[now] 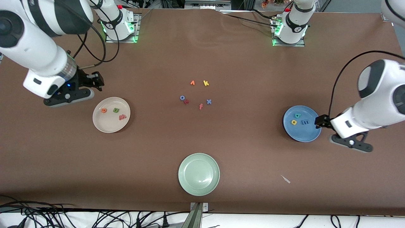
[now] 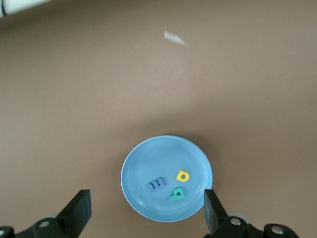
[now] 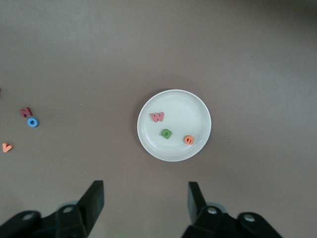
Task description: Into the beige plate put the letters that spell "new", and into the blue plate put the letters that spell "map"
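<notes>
The beige plate [image 1: 102,124] lies toward the right arm's end of the table and holds the orange e [image 1: 104,110], green n [image 1: 116,110] and pink-red w [image 1: 122,117]. In the right wrist view the same plate [image 3: 190,106] shows the w [image 3: 157,117], n [image 3: 167,133] and e [image 3: 188,140]. My right gripper [image 1: 96,80] [image 3: 146,191] hangs open and empty over bare table beside that plate. The blue plate [image 1: 300,134] [image 2: 148,158] holds the teal a [image 1: 297,116] [image 2: 177,193], yellow p [image 1: 294,122] [image 2: 183,175] and blue m [image 1: 305,122] [image 2: 156,185]. My left gripper [image 1: 319,122] [image 2: 146,201] is open and empty over the blue plate's rim.
A pale green plate [image 1: 198,186] sits near the front edge. Loose letters lie mid-table: an orange one [image 1: 192,83], yellow k [image 1: 206,83], blue o [image 1: 182,98], dark red letter [image 1: 186,101], orange f [image 1: 201,106], blue x [image 1: 208,101]. A white scrap [image 1: 285,179] lies nearer the camera than the blue plate.
</notes>
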Controlling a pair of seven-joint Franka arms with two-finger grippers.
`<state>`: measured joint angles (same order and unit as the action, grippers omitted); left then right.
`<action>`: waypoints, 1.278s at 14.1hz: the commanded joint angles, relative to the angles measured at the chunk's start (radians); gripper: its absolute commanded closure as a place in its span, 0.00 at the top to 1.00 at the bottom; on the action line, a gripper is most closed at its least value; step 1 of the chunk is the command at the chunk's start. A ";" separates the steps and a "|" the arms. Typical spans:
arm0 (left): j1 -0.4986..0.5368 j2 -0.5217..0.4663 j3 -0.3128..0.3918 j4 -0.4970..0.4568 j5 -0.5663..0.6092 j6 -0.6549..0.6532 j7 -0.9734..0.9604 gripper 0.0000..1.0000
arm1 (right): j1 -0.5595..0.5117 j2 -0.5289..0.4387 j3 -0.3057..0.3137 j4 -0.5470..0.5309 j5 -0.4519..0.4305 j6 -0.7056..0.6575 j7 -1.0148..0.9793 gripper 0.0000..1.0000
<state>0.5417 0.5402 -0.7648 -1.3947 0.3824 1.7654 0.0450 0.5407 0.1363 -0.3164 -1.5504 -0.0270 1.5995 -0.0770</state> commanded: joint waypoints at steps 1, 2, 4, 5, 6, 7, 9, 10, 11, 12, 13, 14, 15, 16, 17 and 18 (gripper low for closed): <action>0.007 -0.005 -0.005 0.112 -0.077 -0.104 0.033 1.00 | -0.002 -0.038 -0.009 0.003 0.021 -0.044 -0.010 0.86; 0.006 -0.026 -0.001 0.129 -0.091 -0.125 0.035 1.00 | -0.002 -0.041 -0.012 0.003 0.021 -0.044 -0.017 0.92; 0.000 -0.122 0.024 0.112 -0.135 -0.129 0.030 1.00 | -0.002 -0.041 -0.013 0.006 0.021 -0.042 -0.018 0.99; -0.024 -0.181 0.063 0.088 -0.149 -0.129 0.029 1.00 | -0.002 -0.040 -0.012 0.015 0.021 -0.041 -0.018 0.99; -0.073 -0.225 0.118 0.063 -0.163 -0.133 0.030 1.00 | -0.002 -0.037 -0.007 0.019 0.021 -0.036 -0.018 0.99; -0.113 -0.264 0.184 0.050 -0.209 -0.138 0.032 1.00 | -0.004 -0.034 -0.007 0.021 0.022 -0.033 -0.018 1.00; -0.242 -0.328 0.362 0.016 -0.320 -0.175 0.035 1.00 | 0.002 -0.029 -0.001 0.021 0.038 -0.006 -0.009 1.00; -0.297 -0.357 0.442 -0.021 -0.353 -0.175 0.035 1.00 | -0.001 -0.029 0.009 0.019 0.036 -0.003 -0.001 1.00; -0.340 -0.396 0.494 -0.070 -0.361 -0.175 0.038 1.00 | -0.017 -0.032 0.041 0.019 0.036 -0.006 -0.003 1.00; -0.383 -0.460 0.537 -0.152 -0.361 -0.163 0.030 1.00 | -0.056 -0.038 0.069 0.016 0.036 -0.009 -0.003 1.00; -0.434 -0.512 0.580 -0.228 -0.358 -0.123 0.027 1.00 | -0.088 -0.053 0.104 0.004 0.038 -0.009 -0.006 1.00; -0.469 -0.548 0.616 -0.277 -0.359 -0.098 0.027 1.00 | -0.140 -0.067 0.147 -0.010 0.035 -0.004 -0.006 1.00; -0.497 -0.566 0.646 -0.297 -0.367 -0.089 0.029 1.00 | -0.212 -0.079 0.217 -0.013 0.035 -0.007 -0.009 1.00; -0.523 -0.574 0.660 -0.303 -0.369 -0.084 0.030 1.00 | -0.258 -0.083 0.270 -0.011 0.026 -0.012 -0.012 1.00; -0.528 -0.574 0.661 -0.302 -0.370 -0.077 0.029 1.00 | -0.277 -0.089 0.281 -0.010 0.025 -0.013 -0.015 1.00; -0.528 -0.574 0.664 -0.300 -0.384 -0.073 0.029 1.00 | -0.281 -0.092 0.283 -0.008 0.025 -0.016 -0.017 1.00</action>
<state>0.0340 0.0079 -0.1294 -1.6467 0.0373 1.6588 0.0556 0.3043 0.0761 -0.0747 -1.5490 -0.0072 1.5948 -0.0819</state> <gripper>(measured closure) 0.000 0.000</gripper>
